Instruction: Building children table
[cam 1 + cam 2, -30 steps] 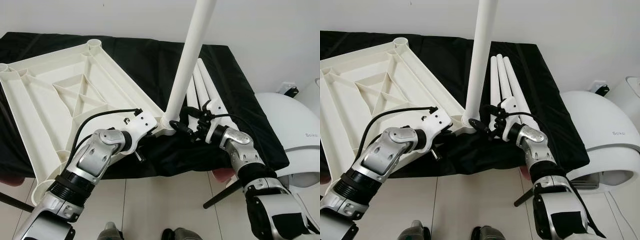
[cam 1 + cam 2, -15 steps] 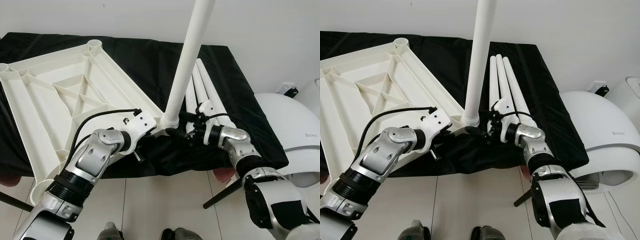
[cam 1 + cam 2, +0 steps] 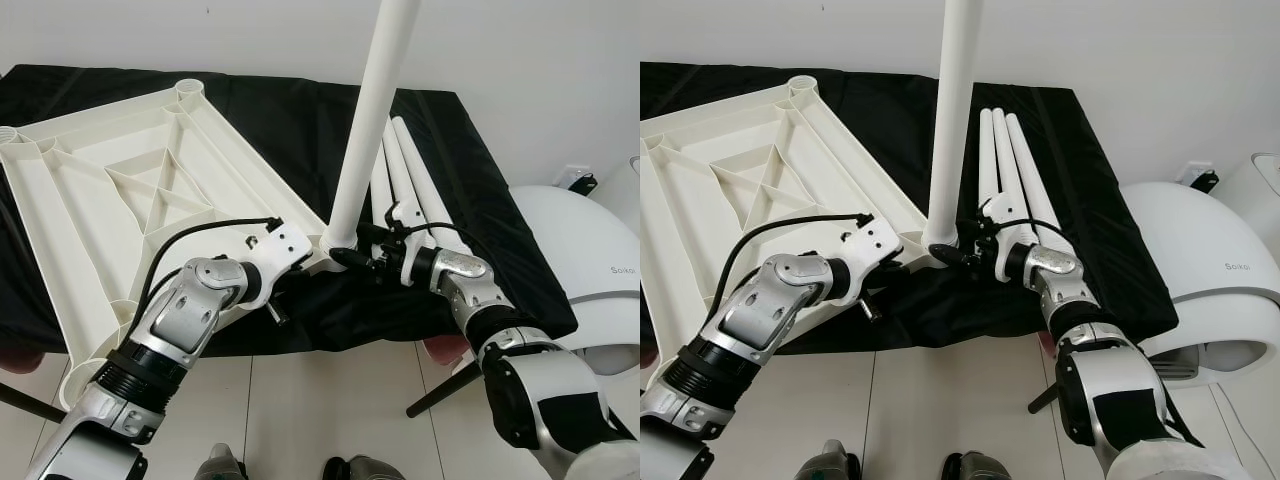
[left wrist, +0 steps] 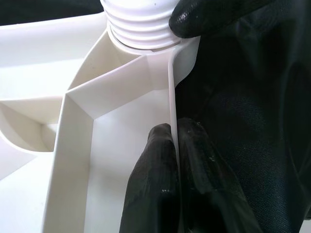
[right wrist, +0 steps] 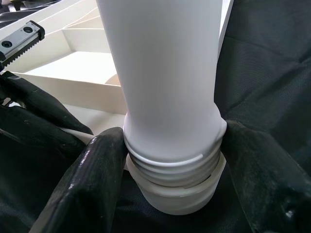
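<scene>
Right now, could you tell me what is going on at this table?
The robot is fitting a white leg into a corner socket of the upturned white tabletop, which lies on a black cloth. The right gripper clasps the leg at its threaded base, threads still showing. The left gripper pinches the tabletop's rim beside that corner. Three more legs lie alongside.

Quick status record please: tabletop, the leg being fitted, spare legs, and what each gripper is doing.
tabletop: white tabletop, underside up on black cloth
fitted leg: upright leg in the near corner socket, threads partly exposed
spare legs: three spare legs lying beside it on the cloth
left gripper: pinching the tabletop's edge wall near that corner
right gripper: clamped on the leg's threaded base
</scene>
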You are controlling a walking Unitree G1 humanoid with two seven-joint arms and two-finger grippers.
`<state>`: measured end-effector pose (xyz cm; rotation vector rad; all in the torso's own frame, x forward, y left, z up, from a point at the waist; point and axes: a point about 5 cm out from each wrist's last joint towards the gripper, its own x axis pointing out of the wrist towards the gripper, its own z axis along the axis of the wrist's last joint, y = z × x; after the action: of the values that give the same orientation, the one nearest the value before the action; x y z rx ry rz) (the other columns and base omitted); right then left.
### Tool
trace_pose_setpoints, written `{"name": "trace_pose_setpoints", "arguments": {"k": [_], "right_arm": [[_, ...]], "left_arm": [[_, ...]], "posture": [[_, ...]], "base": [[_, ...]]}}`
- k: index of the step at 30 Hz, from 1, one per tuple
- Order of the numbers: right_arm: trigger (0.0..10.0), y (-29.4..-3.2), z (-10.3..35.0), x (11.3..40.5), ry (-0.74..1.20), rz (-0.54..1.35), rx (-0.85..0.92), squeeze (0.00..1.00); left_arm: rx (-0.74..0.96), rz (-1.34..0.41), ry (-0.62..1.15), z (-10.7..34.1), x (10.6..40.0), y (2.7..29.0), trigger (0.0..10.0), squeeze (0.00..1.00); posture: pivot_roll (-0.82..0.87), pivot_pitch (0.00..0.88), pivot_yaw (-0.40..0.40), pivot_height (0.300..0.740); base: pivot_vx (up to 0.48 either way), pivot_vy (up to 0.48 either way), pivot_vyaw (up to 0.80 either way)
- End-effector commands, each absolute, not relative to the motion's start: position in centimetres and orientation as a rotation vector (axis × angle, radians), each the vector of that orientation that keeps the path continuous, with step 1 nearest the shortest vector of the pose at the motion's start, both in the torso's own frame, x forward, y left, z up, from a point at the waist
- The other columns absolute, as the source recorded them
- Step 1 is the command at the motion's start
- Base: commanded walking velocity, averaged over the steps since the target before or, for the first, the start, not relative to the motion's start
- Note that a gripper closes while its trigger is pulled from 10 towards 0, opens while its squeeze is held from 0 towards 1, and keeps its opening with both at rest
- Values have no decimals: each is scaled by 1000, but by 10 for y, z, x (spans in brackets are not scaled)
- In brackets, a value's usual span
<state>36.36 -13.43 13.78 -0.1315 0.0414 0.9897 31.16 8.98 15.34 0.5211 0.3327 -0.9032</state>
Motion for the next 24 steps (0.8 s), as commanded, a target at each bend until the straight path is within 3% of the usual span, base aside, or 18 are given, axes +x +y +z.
{"name": "trace_pose_setpoints", "arguments": {"k": [1,24], "right_arm": [[0,-132,138,362,29,1017,-115,0],[0,-113,142,345,-173,897,-25,0]], "left_arm": [[542,-905,292,163,313,87,10000,0],[532,-902,295,161,311,86,10000,0]], "posture": [[22,68,-31,740],[17,63,-42,740]], "base": [[0,0,0],[0,0,0]]}}
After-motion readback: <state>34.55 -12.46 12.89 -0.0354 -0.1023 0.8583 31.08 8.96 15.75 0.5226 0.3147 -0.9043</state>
